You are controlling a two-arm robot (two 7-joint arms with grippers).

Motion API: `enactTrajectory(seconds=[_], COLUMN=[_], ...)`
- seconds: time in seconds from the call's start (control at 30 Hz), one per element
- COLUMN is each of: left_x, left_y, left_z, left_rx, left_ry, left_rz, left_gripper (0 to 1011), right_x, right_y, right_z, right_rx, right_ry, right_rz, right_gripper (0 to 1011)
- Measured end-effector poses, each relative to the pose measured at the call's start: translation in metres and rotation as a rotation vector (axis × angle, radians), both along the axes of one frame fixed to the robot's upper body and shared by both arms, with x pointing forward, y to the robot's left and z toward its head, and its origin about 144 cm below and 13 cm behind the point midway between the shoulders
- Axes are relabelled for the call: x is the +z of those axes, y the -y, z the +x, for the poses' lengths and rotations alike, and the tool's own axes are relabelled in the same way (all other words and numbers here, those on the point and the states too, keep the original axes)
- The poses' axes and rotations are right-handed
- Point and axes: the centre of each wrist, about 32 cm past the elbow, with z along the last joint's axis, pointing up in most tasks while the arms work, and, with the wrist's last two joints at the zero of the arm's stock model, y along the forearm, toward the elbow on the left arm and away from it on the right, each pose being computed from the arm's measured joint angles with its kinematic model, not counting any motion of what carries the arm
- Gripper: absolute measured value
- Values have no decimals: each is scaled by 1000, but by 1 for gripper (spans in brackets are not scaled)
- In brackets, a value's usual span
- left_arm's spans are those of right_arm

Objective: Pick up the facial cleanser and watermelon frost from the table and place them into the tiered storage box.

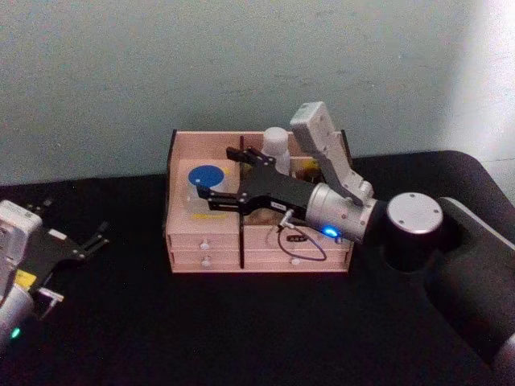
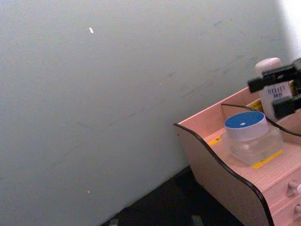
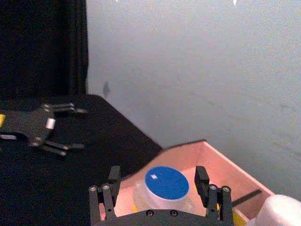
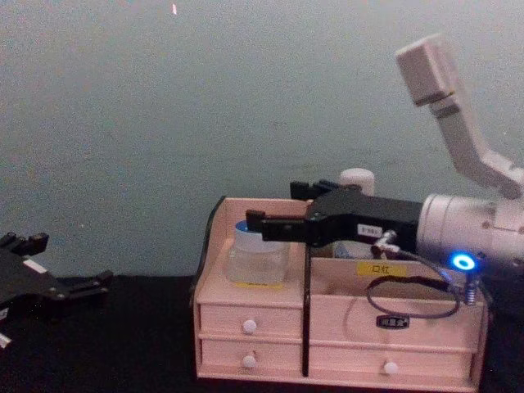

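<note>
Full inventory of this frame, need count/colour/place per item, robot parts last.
watermelon frost: 1, clear jar with blue lid, left compartment of the box.
facial cleanser: 1, white, standing at the box's back, right of the jar.
tiered storage box: 1, pale pink wood, mid-table against the wall.
table: 1, black.
right gripper: 1, black, open, over the box beside the jar.
left gripper: 1, black, open, low at table's left.

Your right gripper (image 1: 221, 178) hid most of the cleanser (image 1: 276, 147) in the head view, leaving just its cap and shoulder. In the chest view the cleanser (image 4: 357, 179) showed as a cap and a bit of its lower body. The box (image 2: 225, 174) ran off the left wrist picture's edge.
</note>
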Motion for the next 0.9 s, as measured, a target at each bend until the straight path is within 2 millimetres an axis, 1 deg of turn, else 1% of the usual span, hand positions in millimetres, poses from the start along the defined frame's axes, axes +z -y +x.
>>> enactTrajectory(seconds=[0.17, 0.2, 0.3, 0.4, 0.43, 0.5, 0.53, 0.6, 0.7, 0.73, 0.77, 0.9], left_x=[0, 0, 0, 0, 0, 0, 0, 0, 0, 0, 0, 0], left_y=[0, 0, 0, 0, 0, 0, 0, 0, 0, 0, 0, 0], left_z=[0, 0, 0, 0, 0, 0, 0, 0, 0, 0, 0, 0], left_rx=[0, 0, 0, 0, 0, 0, 0, 0, 0, 0, 0, 0], left_ry=[0, 0, 0, 0, 0, 0, 0, 0, 0, 0, 0, 0], left_rz=[0, 0, 0, 0, 0, 0, 0, 0, 0, 0, 0, 0], left_gripper=[1001, 1001, 1001, 1001, 1001, 1001, 1001, 1001, 1001, 1001, 1001, 1001], right_x=[3, 2, 1, -1, -3, -3, -5, -6, -10, -10, -12, -16], right_y=[7, 9, 15, 24, 29, 35, 41, 49, 68, 68, 76, 94], right_z=[-16, -23, -34, -49, -56, -62, -70, -77, -91, -91, -96, -104], right_rx=[22, 33, 50, 67, 68, 65, 53, 35, -41, -41, -85, -220], right_ry=[24, 27, 29, 27, 24, 25, 25, 24, 12, 12, 7, 9], right_rz=[21, 24, 20, 8, 0, -6, -14, -21, -38, -38, -41, -34], right_gripper=[1002, 1002, 1002, 1002, 1002, 1002, 1002, 1002, 1002, 1002, 1002, 1002])
